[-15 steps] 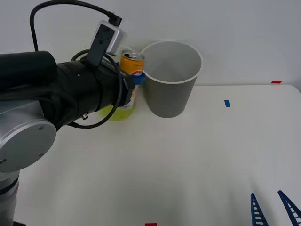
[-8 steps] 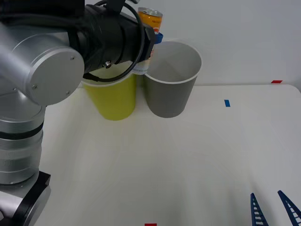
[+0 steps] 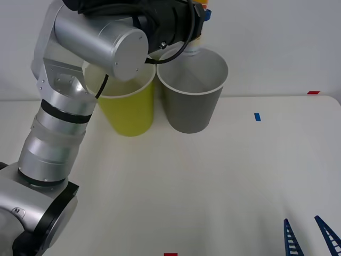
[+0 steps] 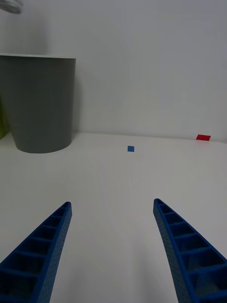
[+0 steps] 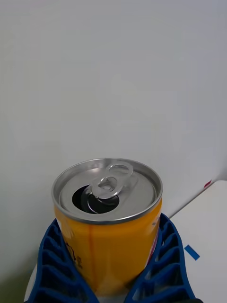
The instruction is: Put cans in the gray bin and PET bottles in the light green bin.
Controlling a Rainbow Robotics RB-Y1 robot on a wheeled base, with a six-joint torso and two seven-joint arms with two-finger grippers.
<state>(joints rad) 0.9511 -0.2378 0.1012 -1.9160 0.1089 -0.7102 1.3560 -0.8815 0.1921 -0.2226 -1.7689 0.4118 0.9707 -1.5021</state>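
White table (image 3: 224, 176), blank wall behind — left gripper (image 5: 111, 284) clamped on can (image 5: 109, 222) top centre; right gripper (image 4: 111, 246) spread, bottom right.

Front cam sits high, looks fwd and down over the white table (image 3: 213, 181) to the back wall. Right wrist cam sits low near the tabletop, faces level across it toward the gray bin (image 4: 40, 104) and wall. Left wrist cam is v. close on the can (image 5: 108, 222), wall behind. Front & right wrist share the gray bin (image 3: 193, 90), blue tape mark (image 3: 257, 117) and red tape mark (image 4: 203, 137).
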